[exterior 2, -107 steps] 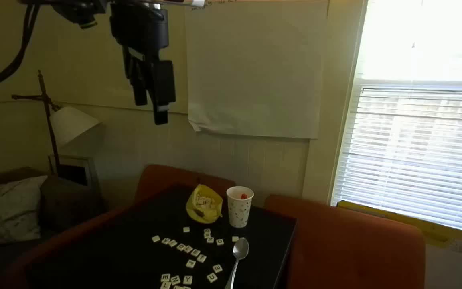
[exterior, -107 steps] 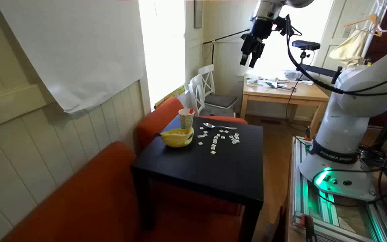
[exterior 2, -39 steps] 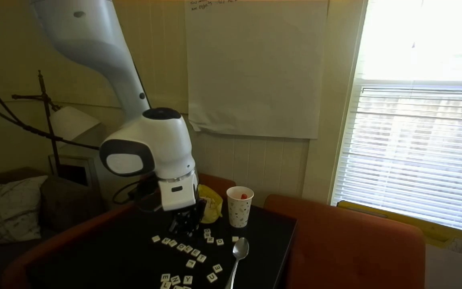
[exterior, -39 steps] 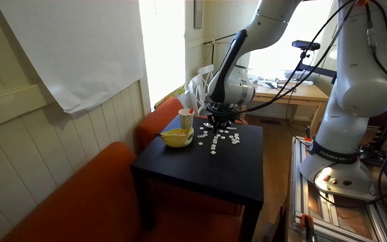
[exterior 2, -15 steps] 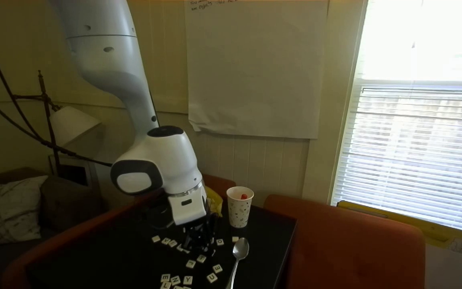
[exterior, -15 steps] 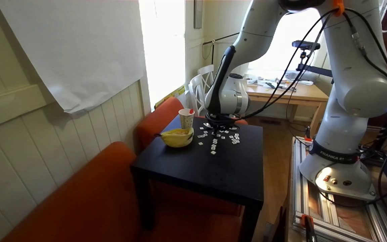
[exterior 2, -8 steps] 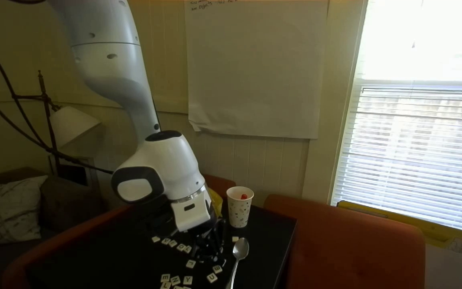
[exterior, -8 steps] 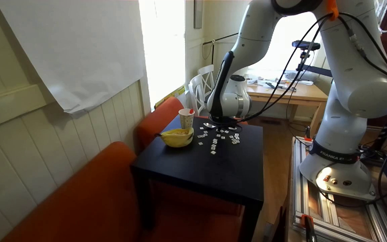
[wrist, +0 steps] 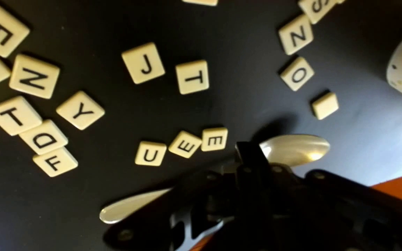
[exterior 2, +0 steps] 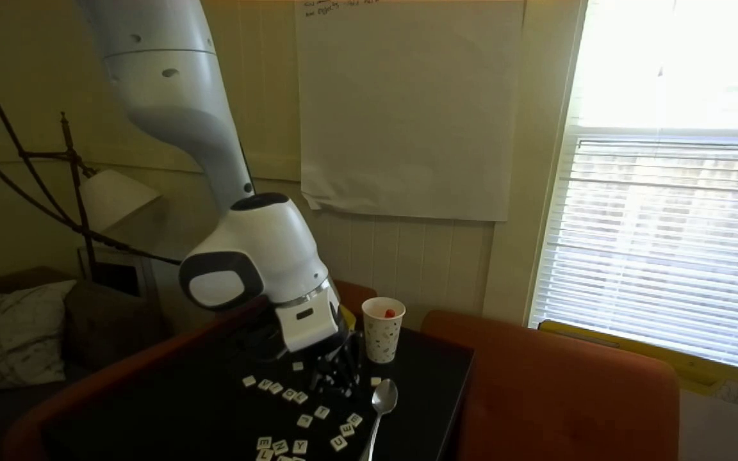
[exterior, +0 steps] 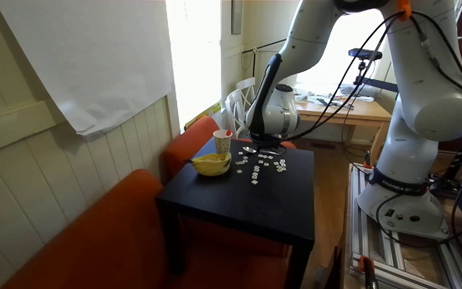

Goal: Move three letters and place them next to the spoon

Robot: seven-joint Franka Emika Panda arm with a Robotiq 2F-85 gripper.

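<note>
My black claw looks clenched, empty; three square cream letter tiles sit beside the silver metal spoon, presumably to satisfy the task.

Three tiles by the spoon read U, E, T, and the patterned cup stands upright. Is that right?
Not quite. In the wrist view, the last of the three is a second E, not a T, beside the first E and the U near the spoon. The patterned cup does stand upright.
</note>
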